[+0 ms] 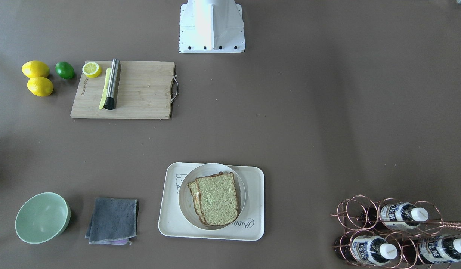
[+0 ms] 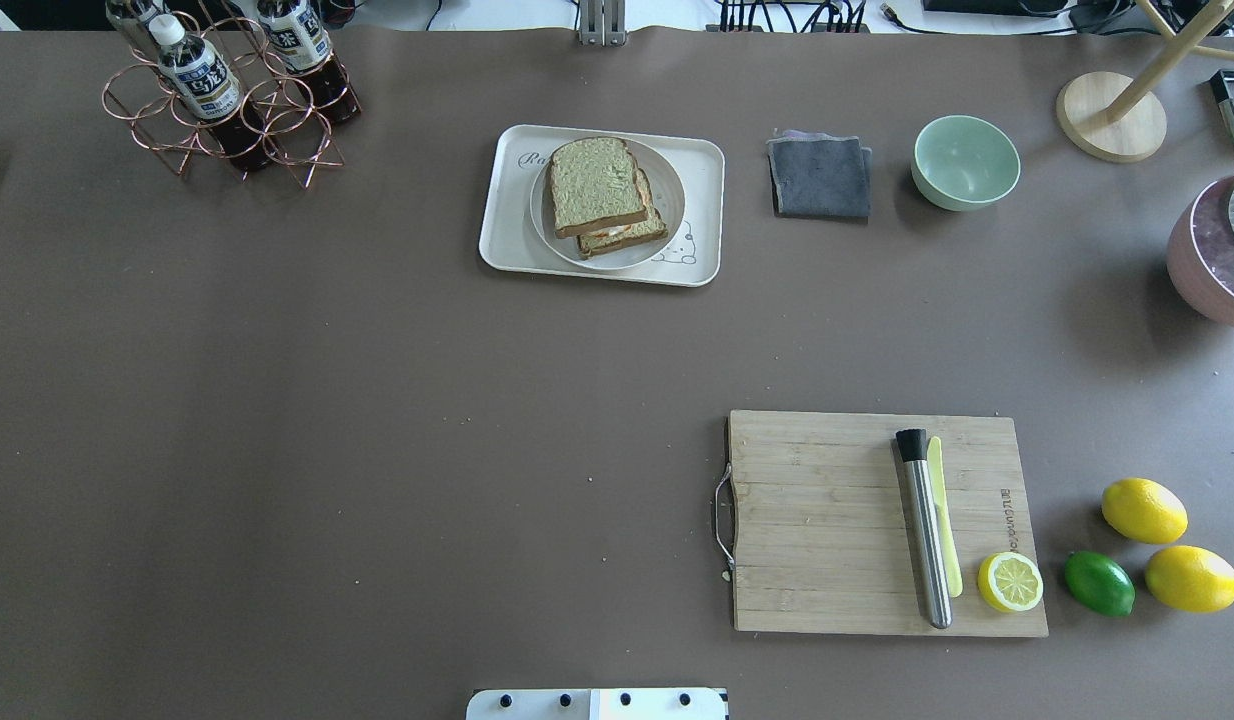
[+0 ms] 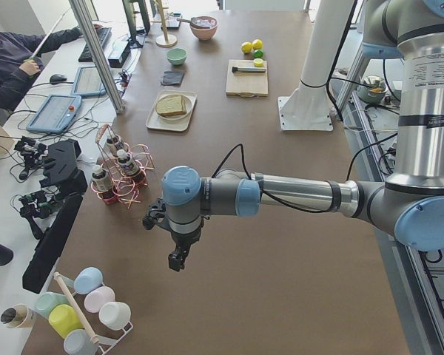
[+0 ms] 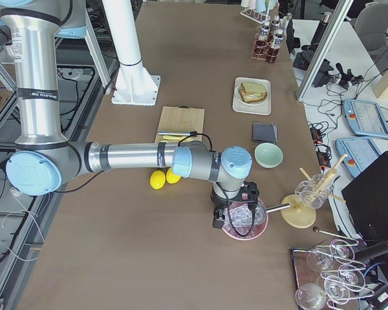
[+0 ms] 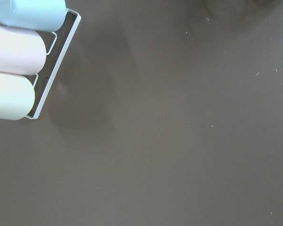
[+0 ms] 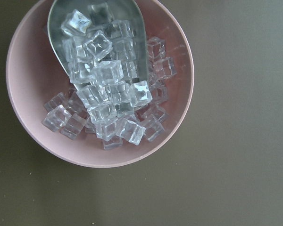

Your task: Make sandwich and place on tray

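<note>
The sandwich [image 1: 217, 198], two greenish-tan bread slices with a bit of white and orange egg showing between them, lies on a white round plate [image 1: 185, 203]. The plate stands on the cream-white tray [image 1: 254, 179]. They also show in the overhead view: sandwich [image 2: 599, 185], tray [image 2: 502, 215]. My left gripper [image 3: 177, 260] hangs over bare table far from the tray, near a cup rack. My right gripper [image 4: 217, 223] hangs over a pink ice bowl [image 4: 244, 219]. Both show only in side views, so I cannot tell whether they are open or shut.
A wooden cutting board [image 2: 827, 520] holds a steel rod [image 2: 925, 535], a yellow knife and a lemon half [image 2: 1010, 582]. Two lemons and a lime [image 2: 1098, 583] lie beside it. A grey cloth [image 2: 820, 177], a green bowl [image 2: 965, 161] and a copper bottle rack [image 2: 227, 100] stand along the far edge.
</note>
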`<move>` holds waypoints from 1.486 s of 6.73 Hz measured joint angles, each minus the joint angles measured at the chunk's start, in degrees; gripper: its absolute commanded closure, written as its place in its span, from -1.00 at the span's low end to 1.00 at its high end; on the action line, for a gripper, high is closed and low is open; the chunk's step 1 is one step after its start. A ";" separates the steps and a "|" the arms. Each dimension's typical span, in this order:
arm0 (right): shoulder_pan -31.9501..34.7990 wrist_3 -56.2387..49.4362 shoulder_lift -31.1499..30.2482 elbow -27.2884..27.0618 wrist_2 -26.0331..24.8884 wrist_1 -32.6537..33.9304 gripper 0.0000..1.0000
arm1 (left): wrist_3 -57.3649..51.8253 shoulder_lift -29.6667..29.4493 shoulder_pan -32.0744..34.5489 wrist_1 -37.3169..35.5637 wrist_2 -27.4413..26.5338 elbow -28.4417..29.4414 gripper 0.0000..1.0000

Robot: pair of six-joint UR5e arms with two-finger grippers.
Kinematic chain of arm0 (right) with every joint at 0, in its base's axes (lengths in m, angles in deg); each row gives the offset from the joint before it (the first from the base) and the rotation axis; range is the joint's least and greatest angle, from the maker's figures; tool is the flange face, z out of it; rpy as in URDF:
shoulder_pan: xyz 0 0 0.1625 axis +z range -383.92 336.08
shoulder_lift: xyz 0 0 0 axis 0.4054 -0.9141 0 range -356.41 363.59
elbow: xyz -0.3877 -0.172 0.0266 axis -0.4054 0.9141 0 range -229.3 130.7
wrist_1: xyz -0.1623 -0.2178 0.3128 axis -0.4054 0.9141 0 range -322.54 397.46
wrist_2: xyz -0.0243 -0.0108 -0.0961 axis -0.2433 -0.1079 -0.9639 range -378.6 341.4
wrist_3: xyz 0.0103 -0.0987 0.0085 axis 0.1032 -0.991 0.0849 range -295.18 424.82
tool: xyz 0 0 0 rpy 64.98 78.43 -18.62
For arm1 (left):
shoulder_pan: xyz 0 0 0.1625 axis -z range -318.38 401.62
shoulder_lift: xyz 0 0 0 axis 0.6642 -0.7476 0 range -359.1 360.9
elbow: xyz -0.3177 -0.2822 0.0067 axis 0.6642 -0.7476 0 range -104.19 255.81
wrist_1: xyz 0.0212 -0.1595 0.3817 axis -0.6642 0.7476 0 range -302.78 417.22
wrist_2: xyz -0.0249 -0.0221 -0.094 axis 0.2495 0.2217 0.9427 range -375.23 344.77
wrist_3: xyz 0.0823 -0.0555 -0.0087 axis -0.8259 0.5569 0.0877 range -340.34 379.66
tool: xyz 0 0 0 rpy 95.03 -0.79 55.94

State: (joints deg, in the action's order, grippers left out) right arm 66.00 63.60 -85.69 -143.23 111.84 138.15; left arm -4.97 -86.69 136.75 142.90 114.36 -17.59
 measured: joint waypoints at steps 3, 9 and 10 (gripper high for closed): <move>0.00 0.00 -0.20 -0.10 0.03 0.00 -1.00 | 0.32 1.23 0.12 0.75 0.36 1.40 -0.95; 0.00 0.08 -0.36 -0.10 0.48 -0.05 -1.00 | 0.37 0.95 -0.03 0.72 0.57 2.89 -0.95; 0.00 0.08 -0.36 -0.22 0.53 -0.09 -1.00 | 0.35 1.06 -0.03 0.70 0.73 2.89 -0.95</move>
State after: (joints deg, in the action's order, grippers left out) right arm 66.00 63.68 -86.06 -143.45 112.37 138.07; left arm -4.62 -85.63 136.72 143.60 115.08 -14.70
